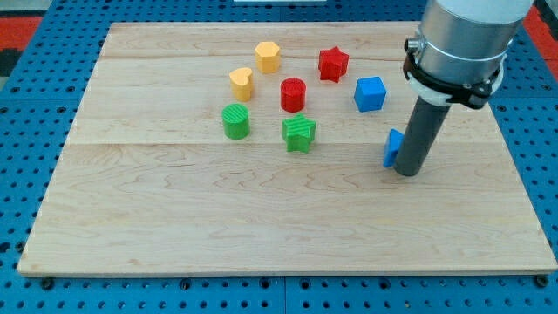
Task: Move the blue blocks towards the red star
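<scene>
**A:** Where do you see the straight dark rod's lower end, my tip [407, 172]?

**B:** You'll find it low on the pale wooden table top [261, 235], toward the view's right. It has nothing to open or close and it holds nothing; it only presses against the right side of a small blue plastic block [393, 147], which the rod partly hides, so you cannot make out its shape.

**A:** And the other blue one?

**B:** The blue plastic cube [370, 93] sits up and to the left of my tip, clear of it. Further up-left from the tip you have the red plastic star [333, 63], near the cube but apart from it.

**A:** What else lies out that way?

**B:** All to the tip's left: a red plastic cylinder [293, 94], a green plastic star-like block [299, 133] below it, a green plastic cylinder [235, 120], a rounded yellow plastic block [241, 83] and a yellow plastic hexagon [268, 56] farthest up.
</scene>
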### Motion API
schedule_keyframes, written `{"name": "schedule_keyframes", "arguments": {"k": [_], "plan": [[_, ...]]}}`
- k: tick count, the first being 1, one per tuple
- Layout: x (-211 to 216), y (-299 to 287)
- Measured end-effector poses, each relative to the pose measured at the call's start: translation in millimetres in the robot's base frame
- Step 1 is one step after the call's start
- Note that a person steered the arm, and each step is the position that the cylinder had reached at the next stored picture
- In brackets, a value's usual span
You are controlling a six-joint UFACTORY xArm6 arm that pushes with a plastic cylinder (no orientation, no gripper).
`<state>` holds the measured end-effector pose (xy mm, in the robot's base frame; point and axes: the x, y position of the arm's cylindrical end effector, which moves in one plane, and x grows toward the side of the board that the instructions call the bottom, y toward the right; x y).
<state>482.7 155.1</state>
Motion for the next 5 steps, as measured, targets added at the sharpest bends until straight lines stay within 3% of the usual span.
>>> {"name": "schedule_keyframes", "arguments": {"k": [2,3,5], "plan": [[-30,-5],[-32,25],[-54,-40]]}}
